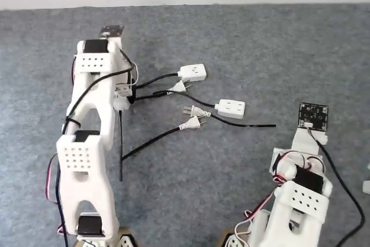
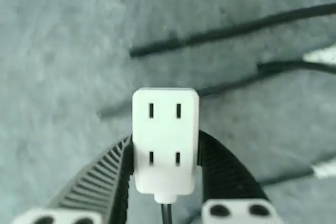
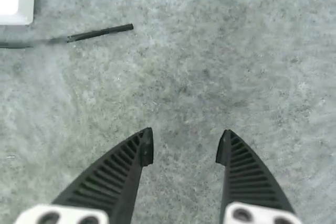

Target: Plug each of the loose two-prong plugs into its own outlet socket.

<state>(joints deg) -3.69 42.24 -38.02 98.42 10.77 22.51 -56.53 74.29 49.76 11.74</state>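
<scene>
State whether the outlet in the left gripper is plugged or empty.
Empty: both pairs of slots on the outlet show dark and bare, with no prongs in them.

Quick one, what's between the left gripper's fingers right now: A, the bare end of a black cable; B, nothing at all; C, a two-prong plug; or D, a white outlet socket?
D: in the left wrist view the left gripper is closed on a white outlet socket, one finger on each side of it and its four slots facing the camera.
</scene>
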